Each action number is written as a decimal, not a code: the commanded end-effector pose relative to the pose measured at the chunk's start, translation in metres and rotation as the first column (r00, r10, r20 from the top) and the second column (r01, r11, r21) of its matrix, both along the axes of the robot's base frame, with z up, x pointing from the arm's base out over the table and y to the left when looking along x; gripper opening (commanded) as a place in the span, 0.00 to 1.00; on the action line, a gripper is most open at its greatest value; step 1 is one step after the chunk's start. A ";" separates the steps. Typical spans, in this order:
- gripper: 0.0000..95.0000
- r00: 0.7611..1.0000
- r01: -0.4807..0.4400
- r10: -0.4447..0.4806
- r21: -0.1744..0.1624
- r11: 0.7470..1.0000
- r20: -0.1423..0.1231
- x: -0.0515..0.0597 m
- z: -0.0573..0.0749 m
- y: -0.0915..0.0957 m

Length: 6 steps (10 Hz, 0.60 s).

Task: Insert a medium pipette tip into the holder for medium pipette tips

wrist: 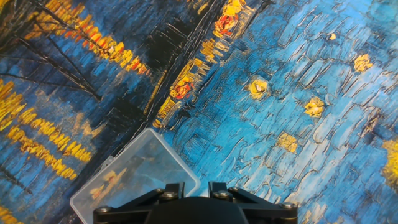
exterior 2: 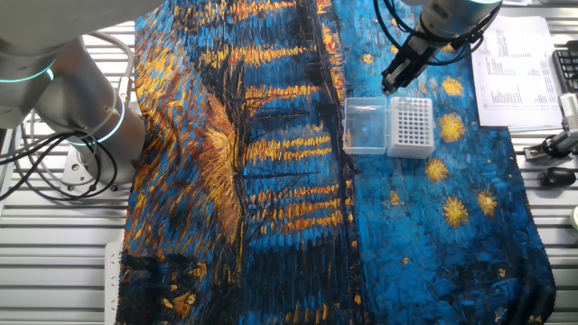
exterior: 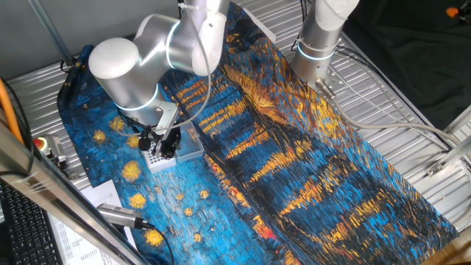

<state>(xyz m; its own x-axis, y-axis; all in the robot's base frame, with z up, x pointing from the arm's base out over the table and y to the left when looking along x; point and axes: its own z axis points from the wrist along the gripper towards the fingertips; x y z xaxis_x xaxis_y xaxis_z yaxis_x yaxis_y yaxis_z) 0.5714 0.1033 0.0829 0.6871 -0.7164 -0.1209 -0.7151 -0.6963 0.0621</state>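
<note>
We saw the tool (exterior 2: pixel 395 79) hanging above the desk (exterior: pixel 309 169), just over the back edge of the holder for medium pipette tips (exterior 2: pixel 410 127). The holder, a small white block w/ a grid of dark holes on top, sat on the blue, star-patterned part of the painted cloth (exterior 2: pixel 271 226). A clear plastic box (exterior 2: pixel 365 125) stood touching its side, on the side toward the orange streaks.

In one fixed view the tool (exterior: pixel 163 141) showed as a dark cluster directly over the white holder (exterior: pixel 157 159), w/ the clear box (exterior: pixel 188 146) next to it; the silver arm (exterior: pixel 140 59) bent down from above.

The hand view caught only the tool's black base & both fingers at the bottom edge, plus the clear box (wrist: pixel 134 180) & cloth below. We couldn't tell how far apart the fingers stood, nor whether a tip was pinched between them; too small & dark in both fixed views.

Printed sheets (exterior 2: pixel 524 63) lay past the cloth edge, near the holder's side.
</note>
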 end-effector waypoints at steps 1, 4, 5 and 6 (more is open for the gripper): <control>0.20 1.000 0.000 0.000 0.000 1.000 0.003 0.000 0.000 0.000; 0.00 1.000 -0.003 0.003 0.001 1.000 0.004 0.001 -0.001 0.000; 0.00 1.000 -0.004 0.004 0.002 1.000 0.004 0.001 -0.001 0.000; 0.00 1.000 -0.004 0.004 0.003 1.000 0.004 0.001 -0.001 0.000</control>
